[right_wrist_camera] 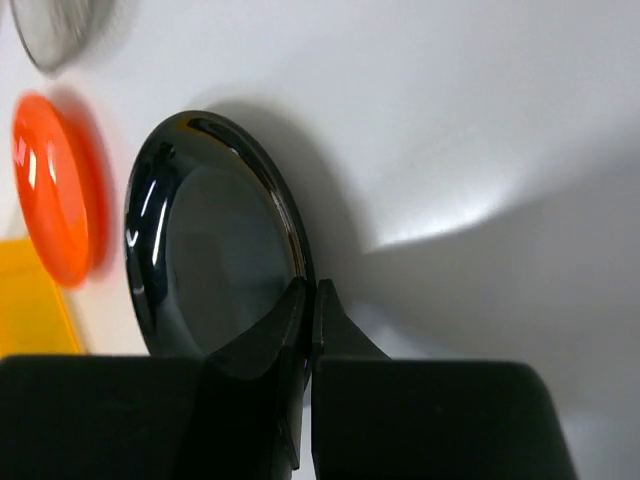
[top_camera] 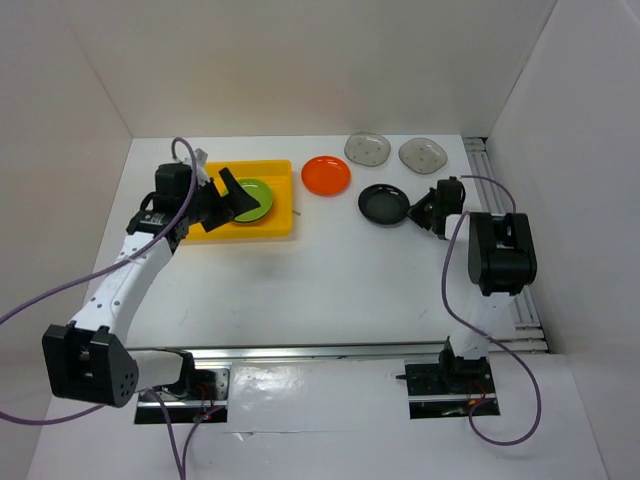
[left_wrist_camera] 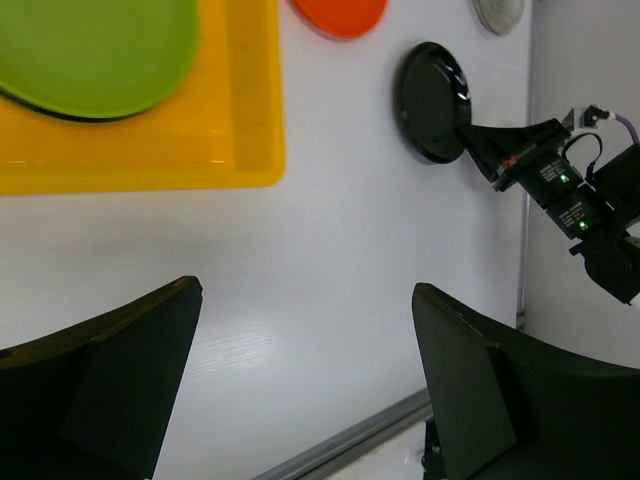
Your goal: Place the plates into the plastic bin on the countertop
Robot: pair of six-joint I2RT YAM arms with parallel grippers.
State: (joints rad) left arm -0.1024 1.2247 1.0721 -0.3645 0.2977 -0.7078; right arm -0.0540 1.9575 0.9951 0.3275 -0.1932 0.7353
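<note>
Black plate (top_camera: 382, 203): lies on the tabletop (top_camera: 330, 290), right of centre. Its right-hand rim is pinched between the closed fingers of the right pincer (top_camera: 418, 210); whether it has left the surface cannot be told.

Yellow plastic bin (top_camera: 280, 222): stands well to that plate's left, its long axis running left to right. The carry would go leftward, with the orange plate (top_camera: 326, 175) lying just behind that line.

Bin contents: one lime green plate (top_camera: 252, 200), with a dark rim showing beneath it.

Left pincer (left_wrist_camera: 305, 290): spread wide and empty, hanging over the bin's left part.

Smoky-grey plate (top_camera: 367, 149) and second smoky-grey plate (top_camera: 423, 154): side by side at the back. The right arm is nearer to them.
</note>
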